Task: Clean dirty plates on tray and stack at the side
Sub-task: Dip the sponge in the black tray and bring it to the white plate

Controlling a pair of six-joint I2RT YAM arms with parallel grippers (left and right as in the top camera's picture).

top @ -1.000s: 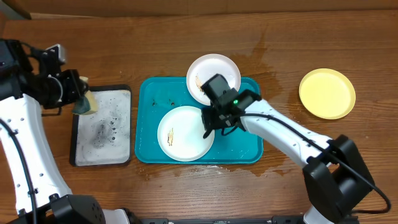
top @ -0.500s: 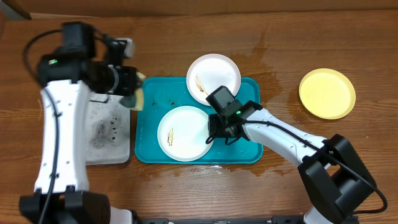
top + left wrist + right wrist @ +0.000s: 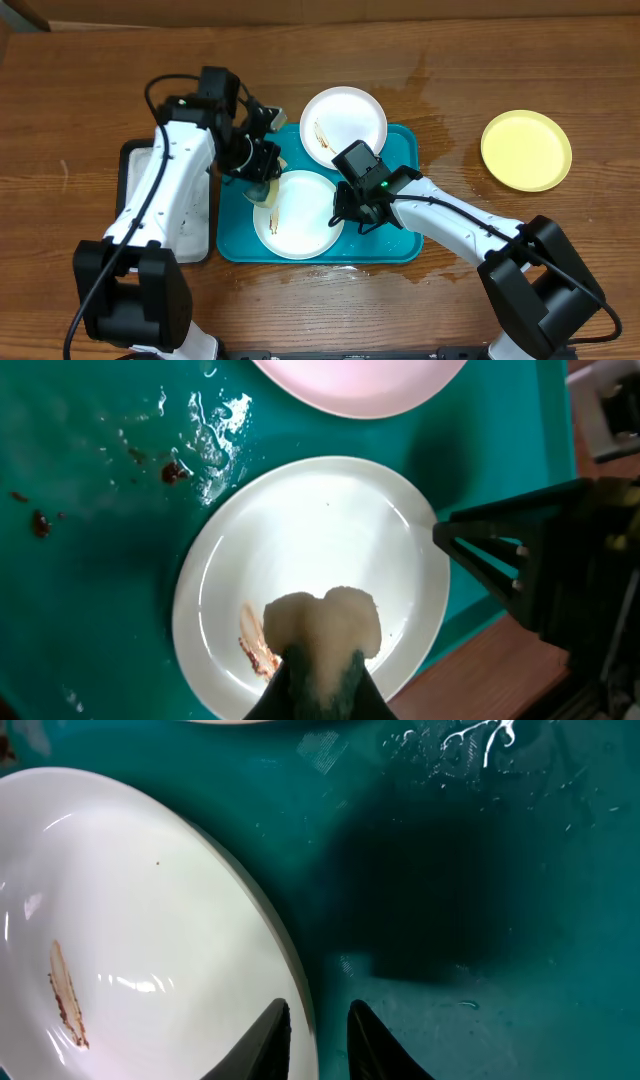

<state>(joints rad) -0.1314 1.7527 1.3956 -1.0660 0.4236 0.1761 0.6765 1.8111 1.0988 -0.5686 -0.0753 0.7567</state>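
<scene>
The teal tray (image 3: 400,235) holds a white plate (image 3: 298,222) at its front with a brown smear (image 3: 274,219). A second white plate (image 3: 350,118) rests on the tray's back rim. The yellow-green plate (image 3: 526,150) lies on the table at the right. My left gripper (image 3: 258,172) is shut on a sponge (image 3: 325,625), held over the front plate (image 3: 300,530) beside the smear (image 3: 255,650). My right gripper (image 3: 318,1030) straddles that plate's right rim (image 3: 285,950), fingers closing on it; it also shows in the overhead view (image 3: 345,205).
A black-rimmed tray (image 3: 165,215) with a soapy white inside lies left of the teal tray. Water streaks and brown crumbs (image 3: 175,468) sit on the teal tray floor. A wet patch (image 3: 430,90) marks the wood behind the tray.
My left arm has swung right from the soapy tray, carrying the sponge over the front white plate. My right gripper has shifted slightly down onto that plate's right rim.
</scene>
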